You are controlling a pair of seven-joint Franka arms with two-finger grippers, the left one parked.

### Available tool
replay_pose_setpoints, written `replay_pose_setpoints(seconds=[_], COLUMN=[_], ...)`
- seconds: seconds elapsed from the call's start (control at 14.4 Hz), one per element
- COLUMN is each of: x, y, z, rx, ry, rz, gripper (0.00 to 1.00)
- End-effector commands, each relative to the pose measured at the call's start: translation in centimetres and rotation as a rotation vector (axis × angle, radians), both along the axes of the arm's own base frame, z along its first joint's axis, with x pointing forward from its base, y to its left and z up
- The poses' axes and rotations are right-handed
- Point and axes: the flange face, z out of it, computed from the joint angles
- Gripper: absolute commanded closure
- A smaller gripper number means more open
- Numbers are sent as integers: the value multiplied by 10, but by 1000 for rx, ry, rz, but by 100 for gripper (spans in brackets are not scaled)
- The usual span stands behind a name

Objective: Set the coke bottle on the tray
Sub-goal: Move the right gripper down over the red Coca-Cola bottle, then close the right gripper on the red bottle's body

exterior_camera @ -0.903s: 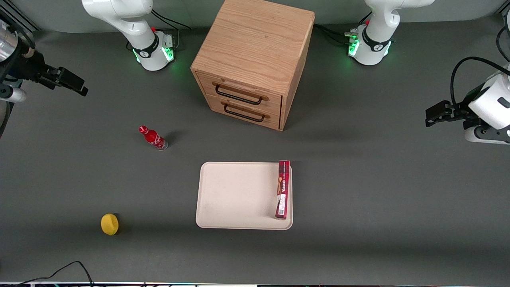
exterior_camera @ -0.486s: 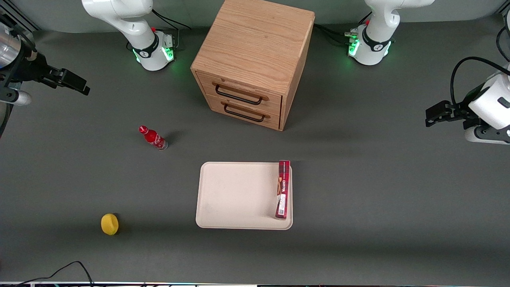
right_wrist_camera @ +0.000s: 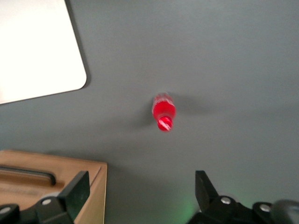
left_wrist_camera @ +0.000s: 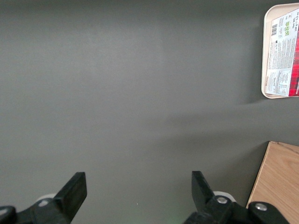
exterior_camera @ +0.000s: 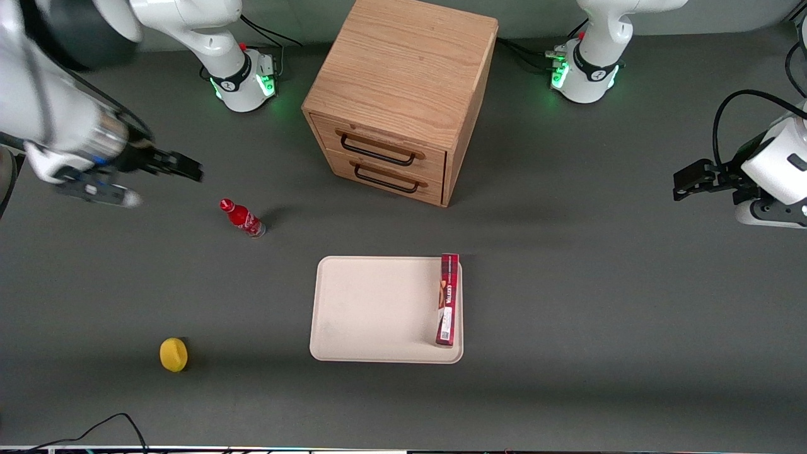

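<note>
Working gripper: the right arm's black two-finger gripper [exterior_camera: 186, 170] hangs above the dark grey table [exterior_camera: 567, 315], toward the working arm's end, its fingers [right_wrist_camera: 77, 191] spread wide apart with nothing between them.
Gripper and bottle: the gripper is near the bottle and a little farther from the front camera, not touching it; in the right wrist view the bottle shows in line with the gap between the fingers, well clear of both.
Coke bottle: the small red coke bottle with red cap, white lettering and clear base [exterior_camera: 242, 218] [right_wrist_camera: 163, 112] stands upright on the bare table, alone.
Tray: the large flat cream-white rectangular tray with rounded corners and a low rim [exterior_camera: 372, 309] [right_wrist_camera: 37, 51] [left_wrist_camera: 266, 51] lies flat, well apart from the bottle and nearer the front camera.
Box: a long flat red box with printed labels [exterior_camera: 447, 299] [left_wrist_camera: 287, 46] lies on the tray along the edge toward the parked arm's end.
Cabinet: a light wooden two-drawer cabinet with black handles [exterior_camera: 403, 94] [right_wrist_camera: 51, 179] sits farther from the front camera than the tray, both drawers shut.
Ball: a small yellow round object [exterior_camera: 173, 354] rests on the table toward the working arm's end, nearer the front camera than the bottle.
</note>
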Motion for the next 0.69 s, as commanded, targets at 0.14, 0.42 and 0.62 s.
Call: replay_pose_setpoints(seconds=[0.14, 0.42, 0.62], x=[-37, -55, -55], y=[5, -4, -4], z=[-114, -162, -172], rx=[-75, -98, -93], ry=[-127, -189, -192], rz=[8, 46, 54], gripper=[0, 0, 29])
